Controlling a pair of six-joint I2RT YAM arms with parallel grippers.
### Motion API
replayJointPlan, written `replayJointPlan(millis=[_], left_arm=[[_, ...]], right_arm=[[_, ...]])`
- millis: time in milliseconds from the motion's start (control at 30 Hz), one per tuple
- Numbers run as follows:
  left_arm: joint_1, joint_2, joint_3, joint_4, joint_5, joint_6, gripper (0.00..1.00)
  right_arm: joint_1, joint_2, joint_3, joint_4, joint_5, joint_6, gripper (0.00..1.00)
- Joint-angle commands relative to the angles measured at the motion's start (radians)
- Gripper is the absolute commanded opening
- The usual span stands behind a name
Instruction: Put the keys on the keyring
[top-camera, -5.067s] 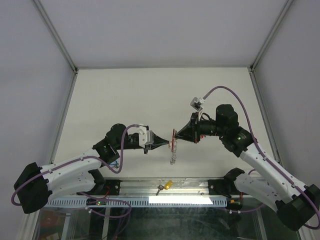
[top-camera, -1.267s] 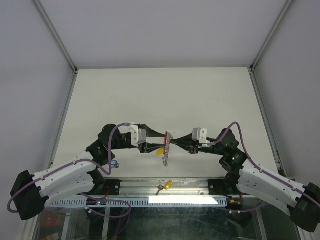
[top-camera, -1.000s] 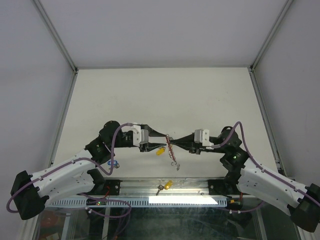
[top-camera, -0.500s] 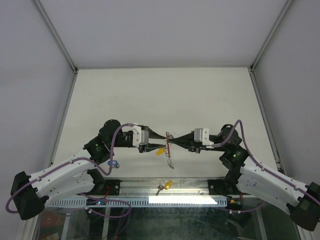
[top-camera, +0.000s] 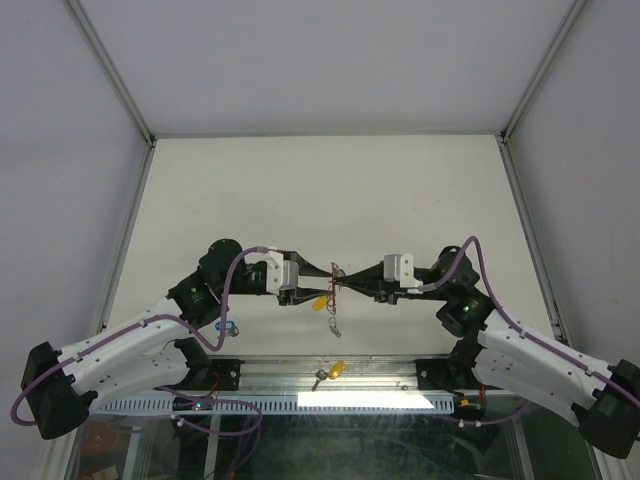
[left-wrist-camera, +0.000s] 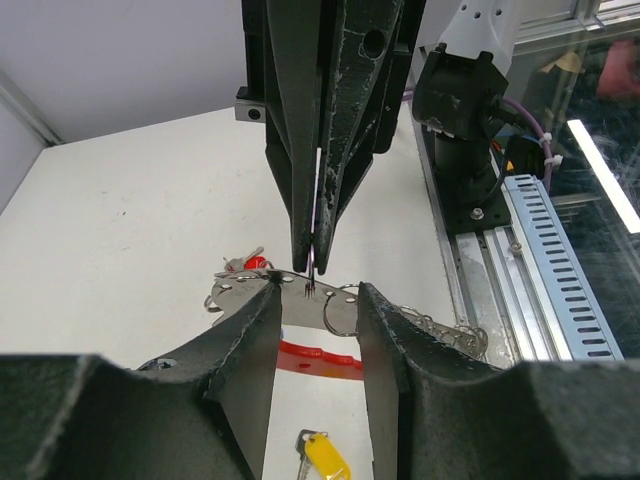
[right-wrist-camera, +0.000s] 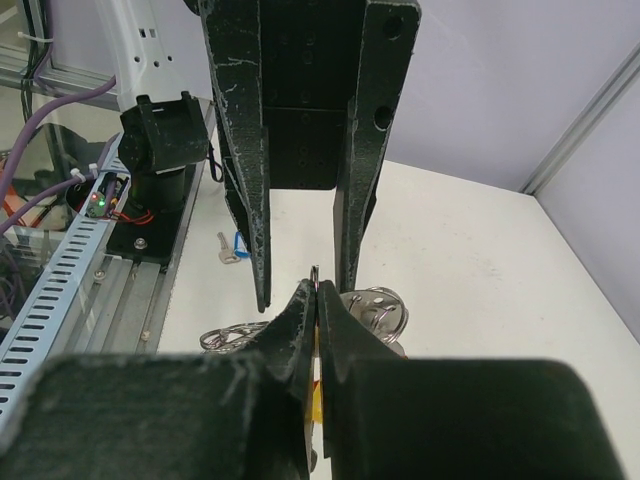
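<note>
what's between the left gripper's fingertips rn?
Left wrist view: the right gripper, shut on a thin wire of the keyring, sits between the open fingers of the left gripper.

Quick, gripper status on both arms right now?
Left gripper: open, fingers either side of the keyring, no clamp visible.
Right gripper: closed, pinching a thin metal ring of the keyring.

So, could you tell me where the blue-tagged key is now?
The blue-tagged key lies on the table near its front edge, on the left side of the top view, close beside the left arm and left of the keyring.
</note>
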Motion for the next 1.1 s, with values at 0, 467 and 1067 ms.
replayJointPlan(millis=[0, 467, 1067], left_arm=[[-0.013, 0.0, 0.049, 0.024, -0.032, 0.019, 0.35], [-0.015, 0.017, 0.061, 0.019, -0.051, 0.025, 0.24], [-0.02, -0.013, 0.056, -0.013, -0.161, 0.025, 0.0]], right_arm=[[0.009, 0.0, 0.053, 0.045, -0.008, -0.019, 0.0], [0.018, 0.014, 0.057, 0.028, -0.002, -0.029, 0.0], [0.022, -0.037, 0.053, -0.036, 0.035, -0.056, 0.15]])
